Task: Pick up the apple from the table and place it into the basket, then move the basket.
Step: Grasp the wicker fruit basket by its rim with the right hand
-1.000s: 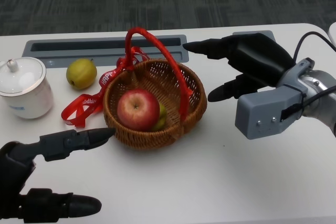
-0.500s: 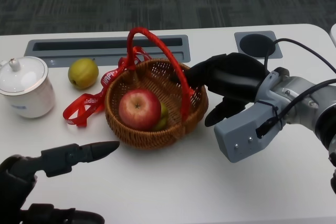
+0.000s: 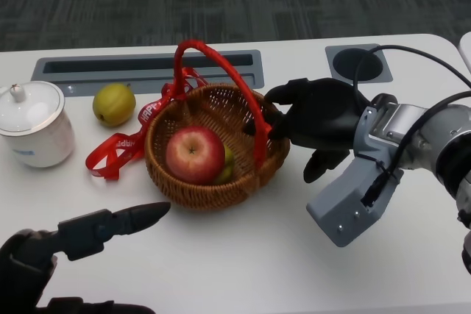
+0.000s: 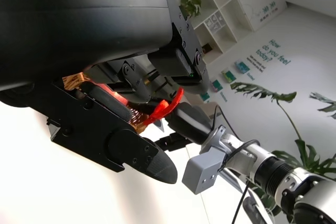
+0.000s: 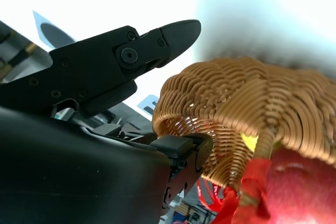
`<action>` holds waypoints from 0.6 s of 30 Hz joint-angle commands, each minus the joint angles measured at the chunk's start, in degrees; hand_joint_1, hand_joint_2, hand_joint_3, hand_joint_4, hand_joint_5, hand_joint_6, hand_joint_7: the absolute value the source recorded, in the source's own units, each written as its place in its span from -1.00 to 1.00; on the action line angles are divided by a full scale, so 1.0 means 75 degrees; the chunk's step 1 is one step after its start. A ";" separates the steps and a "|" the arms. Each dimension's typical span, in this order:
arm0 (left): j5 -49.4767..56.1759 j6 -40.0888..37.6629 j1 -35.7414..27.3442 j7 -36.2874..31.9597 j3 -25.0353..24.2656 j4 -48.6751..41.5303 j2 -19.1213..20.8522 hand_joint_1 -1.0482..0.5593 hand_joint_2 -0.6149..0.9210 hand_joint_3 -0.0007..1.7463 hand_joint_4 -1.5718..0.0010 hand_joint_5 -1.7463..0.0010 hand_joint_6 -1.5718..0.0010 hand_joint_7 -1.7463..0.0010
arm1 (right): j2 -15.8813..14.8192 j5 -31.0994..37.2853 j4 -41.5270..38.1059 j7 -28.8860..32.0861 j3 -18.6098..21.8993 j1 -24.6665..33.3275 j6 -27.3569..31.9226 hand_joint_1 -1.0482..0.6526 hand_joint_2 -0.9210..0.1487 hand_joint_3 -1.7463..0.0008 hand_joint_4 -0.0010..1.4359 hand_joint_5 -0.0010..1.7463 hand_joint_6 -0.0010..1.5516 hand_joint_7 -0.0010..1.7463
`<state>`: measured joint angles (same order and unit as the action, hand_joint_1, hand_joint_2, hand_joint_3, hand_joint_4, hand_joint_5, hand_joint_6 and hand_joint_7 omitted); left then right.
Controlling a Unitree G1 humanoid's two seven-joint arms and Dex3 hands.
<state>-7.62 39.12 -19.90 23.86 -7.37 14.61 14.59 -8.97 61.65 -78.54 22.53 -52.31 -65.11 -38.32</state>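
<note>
- Wicker basket (image 3: 213,182) sat near the middle of the white table (image 3: 243,255), its red handle (image 3: 213,56) arching upright over it.
- Inside lay the red apple (image 3: 194,154), resting toward the basket's near side, with a bit of some yellow-green fruit (image 3: 227,159) just to the right of it against the wall.
- From the robot's right, the right hand (image 3: 309,119) was at the basket's rim, fingers (image 3: 274,95) curled over the edge beside the handle's base; I could not tell whether they truly gripped the weave.
- Down at the near left, the left hand (image 3: 96,229) hovered off the table with its fingers (image 3: 136,217) spread, grasping nothing, short of the basket.
- A red ribbon (image 3: 118,145) trailed from the handle onto the table.
- Left of the basket stood a yellow pear (image 3: 114,104) and, further left, a white lidded pot (image 3: 33,123), lid on.
</note>
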 commanded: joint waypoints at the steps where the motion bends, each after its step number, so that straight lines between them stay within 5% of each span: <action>1: 0.0127 0.0126 -0.0018 -0.0220 -0.0001 -0.0008 -0.0080 -0.29 0.74 -1.00 -0.02 0.98 0.10 0.99 | 0.0228 0.0466 -0.0063 0.0201 -0.0523 0.0104 -0.0021 -0.84 -0.90 0.98 -0.42 -0.98 -0.52 -0.98; 10: 0.0324 0.0152 0.0037 -0.0458 0.0023 -0.0002 -0.0213 -0.28 0.74 -1.00 -0.03 0.98 0.08 0.99 | 0.0546 0.1790 -0.0015 0.2311 -0.2090 -0.0109 0.0648 -0.78 -1.00 0.93 -0.40 -0.99 -0.54 -0.99; 18: 0.0383 0.0121 0.0167 -0.0552 0.0017 -0.0077 -0.0230 -0.27 0.73 -1.00 -0.05 0.98 0.07 0.99 | 0.0674 0.2092 0.0059 0.3435 -0.2500 -0.0163 0.1108 -0.79 -0.99 0.88 -0.38 -0.98 -0.51 -0.98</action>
<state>-5.13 39.93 -18.79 20.73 -6.90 14.39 12.54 -4.65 76.56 -78.71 47.02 -70.23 -66.85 -29.73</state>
